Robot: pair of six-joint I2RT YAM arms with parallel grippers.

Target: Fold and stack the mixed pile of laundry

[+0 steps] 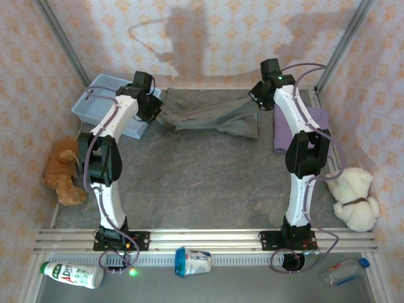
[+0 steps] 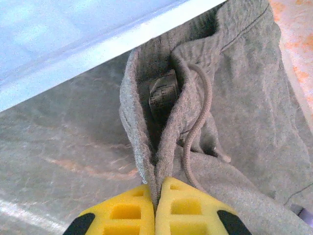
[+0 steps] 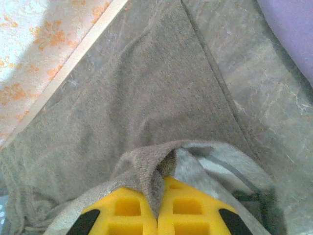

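Left gripper: yellow fingers closed on a doubled fold of the grey garment, at the banded edge where the cord and a sewn label sit. Right gripper: closed likewise on a bunched edge of the same cloth at its other end. From the top view I find the garment stretched crosswise along the far side of the bench, between the two arms, creased and somewhat twisted rather than flat. Its left end lies just beside the light blue basket. Its right end lies near the lavender T-shirt, which rests at the far right, partly under the right arm.

Assessment: I judge the step in hand to be spreading or folding the grey garment, with stacking not yet done.

Recommendations:
- I move both arms together at an even pace, so the cloth is taut without being wrenched from either grip.
- I lift the left end clear of the basket wall before drawing it anywhere.
- I keep the cord from trailing beneath the fold.
- I hold the right end apart from the T-shirt until the fold is finished.

Risk noted: the left grip takes only a thin ridge of fabric and may slip
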